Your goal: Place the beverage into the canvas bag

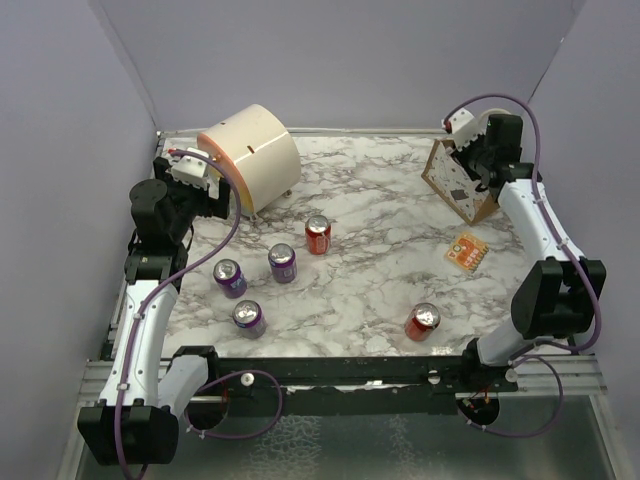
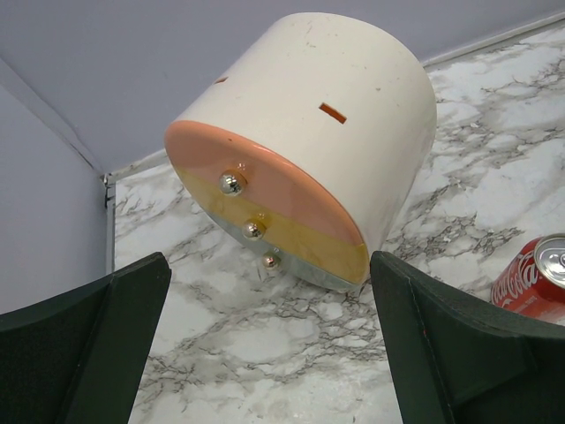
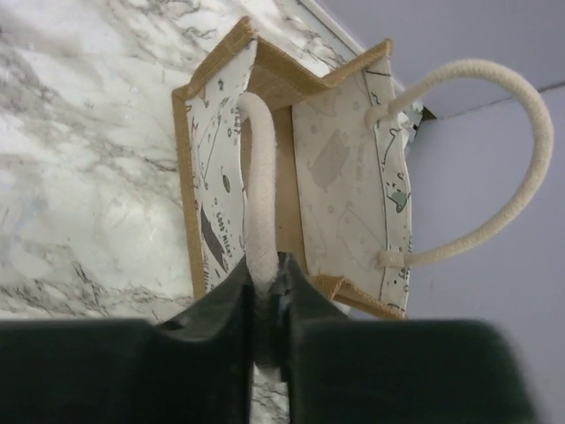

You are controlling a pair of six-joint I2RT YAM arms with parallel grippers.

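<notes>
The canvas bag is a small tan-brown bag with printed cream panels, tilted at the far right of the table. In the right wrist view the bag stands on the table below my right gripper, which is shut on one whitish rope handle; the other handle loops free. Two red cans and three purple cans stand mid-table. My left gripper is open and empty above the marble, facing the cream cylinder, with a red can at its right.
A large cream cylinder with an orange and yellow end lies on its side at the far left, close to my left gripper. A small orange packet lies right of centre. Grey walls close the back and sides.
</notes>
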